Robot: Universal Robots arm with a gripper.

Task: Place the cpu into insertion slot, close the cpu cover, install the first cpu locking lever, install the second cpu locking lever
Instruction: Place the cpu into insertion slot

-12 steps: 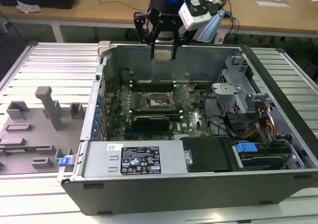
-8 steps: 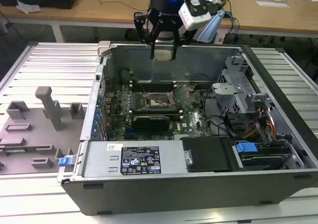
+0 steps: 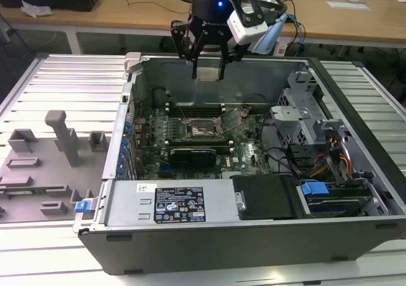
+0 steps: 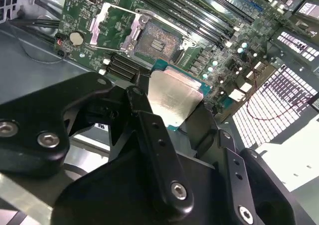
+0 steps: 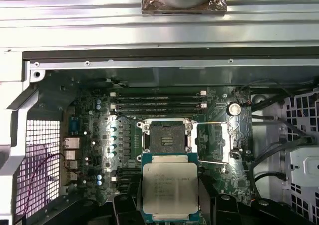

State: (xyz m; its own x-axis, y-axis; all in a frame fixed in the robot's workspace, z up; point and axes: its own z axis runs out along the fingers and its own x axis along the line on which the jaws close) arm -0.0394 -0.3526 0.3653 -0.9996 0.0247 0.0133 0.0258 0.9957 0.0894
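My gripper (image 3: 208, 72) is shut on the cpu (image 3: 208, 75), a flat square chip with a pale metal top, and holds it above the open computer case near the back wall. In both wrist views the cpu (image 5: 170, 187) (image 4: 174, 98) sits between the black fingers (image 4: 149, 130). The insertion slot (image 3: 204, 129) (image 5: 167, 137) (image 4: 157, 43) lies on the green board below, its dark pin field bare. The cpu cover (image 4: 130, 35), a silver frame, is swung open beside the slot. Thin locking levers (image 5: 212, 161) stand raised next to it.
Long memory slots (image 5: 158, 103) run just beyond the socket. A black card (image 3: 193, 154) lies in front of it. The case walls (image 3: 254, 77), a drive cage (image 3: 298, 121), cables (image 3: 330, 162) and the power supply (image 3: 171, 203) ring the board. A grey fixture tray (image 3: 44, 159) sits at the exterior view's left.
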